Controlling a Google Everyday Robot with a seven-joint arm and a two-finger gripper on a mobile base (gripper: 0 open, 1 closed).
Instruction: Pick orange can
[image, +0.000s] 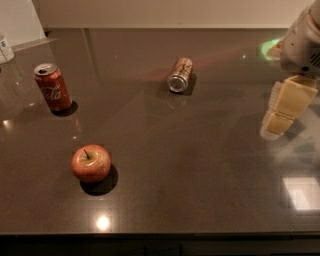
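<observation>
The orange can lies on its side on the dark table, in the middle toward the far side, its silver end facing me. It has an orange-and-tan mottled print. My gripper hangs at the right edge of the view, well above the table. It is well to the right of the can, a little nearer to me, and is not touching it.
A red Coca-Cola can stands upright at the left. A red apple sits at the front left. A small white container and a white panel are at the far left corner. The table's front edge runs along the bottom.
</observation>
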